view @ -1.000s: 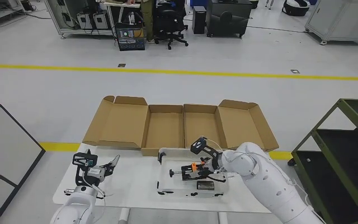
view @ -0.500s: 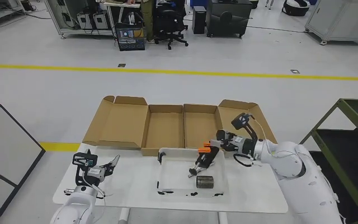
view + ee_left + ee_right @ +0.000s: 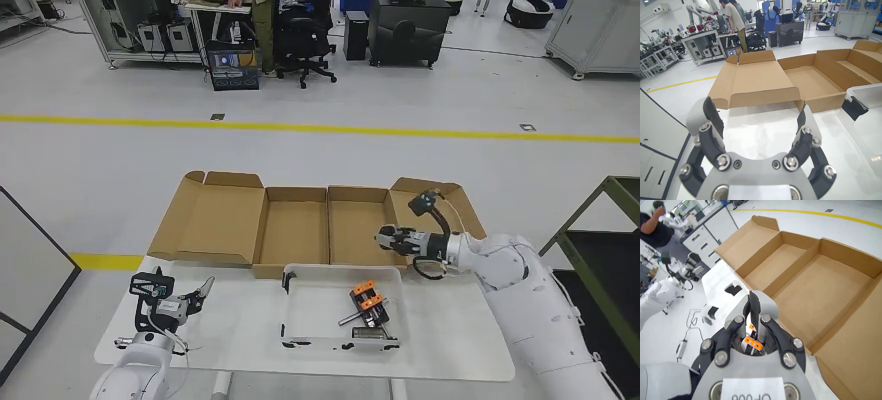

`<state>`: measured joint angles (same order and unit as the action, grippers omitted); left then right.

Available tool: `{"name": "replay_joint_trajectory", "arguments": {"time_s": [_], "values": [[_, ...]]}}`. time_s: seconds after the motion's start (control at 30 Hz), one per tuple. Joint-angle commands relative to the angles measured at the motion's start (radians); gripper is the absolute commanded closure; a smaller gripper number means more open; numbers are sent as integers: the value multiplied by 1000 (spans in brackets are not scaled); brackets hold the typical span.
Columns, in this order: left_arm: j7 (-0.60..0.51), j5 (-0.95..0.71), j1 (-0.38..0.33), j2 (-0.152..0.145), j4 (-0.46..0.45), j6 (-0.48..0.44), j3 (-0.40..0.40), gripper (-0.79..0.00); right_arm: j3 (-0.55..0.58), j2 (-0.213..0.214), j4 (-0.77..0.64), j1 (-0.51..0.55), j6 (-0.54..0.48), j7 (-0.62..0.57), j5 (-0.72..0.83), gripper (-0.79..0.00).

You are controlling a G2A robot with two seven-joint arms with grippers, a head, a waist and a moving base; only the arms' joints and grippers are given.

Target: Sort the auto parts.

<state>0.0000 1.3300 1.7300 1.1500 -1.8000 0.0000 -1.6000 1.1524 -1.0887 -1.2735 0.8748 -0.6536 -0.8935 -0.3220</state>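
orange-and-black part (image 3: 366, 303), brown cardboard boxes (image 3: 295, 225), white table (image 3: 240, 322), clear tray (image 3: 330, 267) with black clips (image 3: 854, 110).

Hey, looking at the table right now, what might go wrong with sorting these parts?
The right hand is shut on nothing by the cardboard box, while the orange part lies in the clear bin; it may run a placing move empty. The part sits near the bin's wall, so a grasp could bump the rim.

A robotics lab hall, shown by its yellow floor line (image 3: 300, 128), equipment workbenches (image 3: 150, 35), bench-mounted robot arms (image 3: 690, 28) and office chair (image 3: 303, 42).
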Motion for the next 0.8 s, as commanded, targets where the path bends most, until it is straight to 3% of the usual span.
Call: {"name": "replay_joint_trajectory", "arguments": {"time_s": [0.0,0.23,0.63,0.77], "values": [[0,0,0,0,0,0,0,-785,-15,5,-76,29,5,-58,-25,-299],[0,0,0,0,0,0,0,-785,-93,12,-245,108,153,-182,-162,-348],[0,0,0,0,0,0,0,-785,-161,1,-199,62,352,-201,-270,-526],[0,0,0,0,0,0,0,-785,-185,-6,-169,41,401,-208,-293,-785]]}}
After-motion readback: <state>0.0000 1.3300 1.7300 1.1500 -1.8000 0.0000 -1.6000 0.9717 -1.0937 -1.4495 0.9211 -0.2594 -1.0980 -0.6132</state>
